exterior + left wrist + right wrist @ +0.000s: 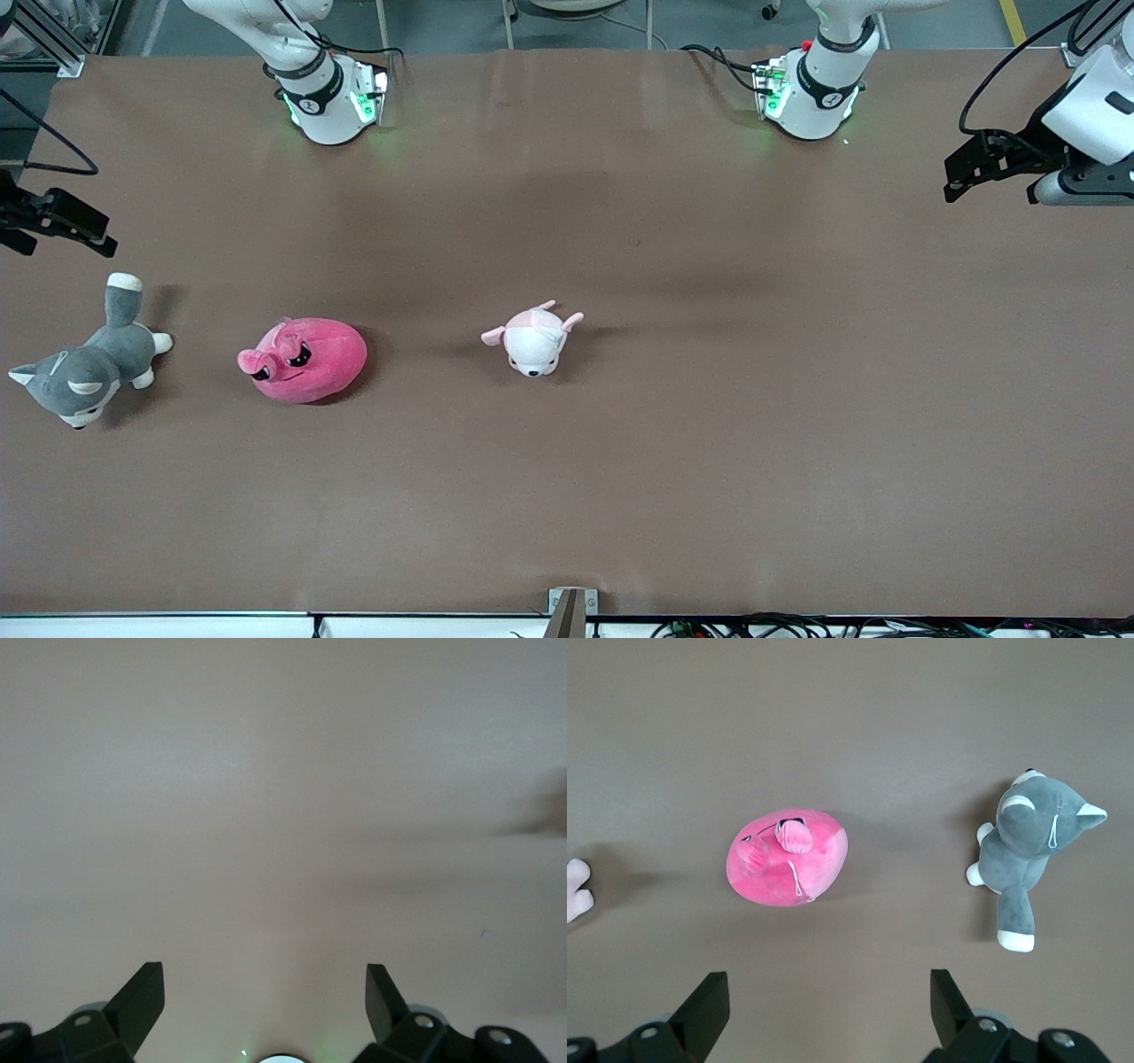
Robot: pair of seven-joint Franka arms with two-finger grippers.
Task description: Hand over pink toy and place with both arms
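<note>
The pink toy (306, 359) is a round hot-pink plush with dark angry eyes. It lies on the brown table toward the right arm's end. It also shows in the right wrist view (788, 859). My right gripper (84, 232) hangs open and empty in the air over the table's edge at that end, above the grey dog and apart from the pink toy; its fingers show spread wide in its wrist view (829, 985). My left gripper (961, 177) hangs open and empty over bare table at the left arm's end (264, 979).
A grey-and-white plush dog (89, 363) lies beside the pink toy, closer to the right arm's end, and shows in the right wrist view (1028, 850). A small pale pink-and-white plush animal (534, 338) lies near the table's middle. The two arm bases (328, 97) (811, 89) stand along the table's edge farthest from the front camera.
</note>
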